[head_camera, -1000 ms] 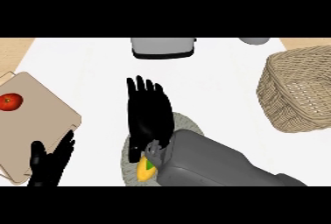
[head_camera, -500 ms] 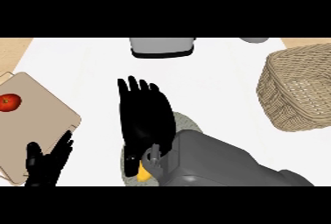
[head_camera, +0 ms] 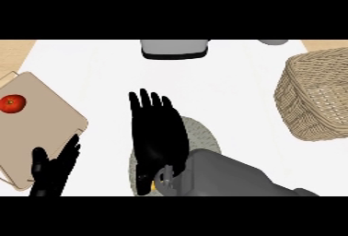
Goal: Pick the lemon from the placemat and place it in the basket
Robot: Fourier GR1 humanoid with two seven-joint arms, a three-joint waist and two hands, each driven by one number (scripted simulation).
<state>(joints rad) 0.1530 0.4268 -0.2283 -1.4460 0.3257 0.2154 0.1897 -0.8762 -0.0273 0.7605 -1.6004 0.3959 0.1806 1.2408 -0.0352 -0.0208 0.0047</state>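
The right hand [head_camera: 158,138], fingers stretched flat rather than curled, has slid back over the grey placemat [head_camera: 202,134] at lower centre, so only a yellow sliver of the lemon [head_camera: 155,186] shows beneath it, not yet grasped, well apart from the basket [head_camera: 316,97] at right.

White counter [head_camera: 102,64]: placemat [head_camera: 202,133], wicker basket [head_camera: 319,99], tan board [head_camera: 37,133], grey container [head_camera: 174,48]

Brightness: bright and even across the white counter [head_camera: 238,92].
Light source: diffuse, direction unclear.
Shadows: soft shading on the basket [head_camera: 319,101] weave.
Contrast: the right hand [head_camera: 156,133] reads as flat black.
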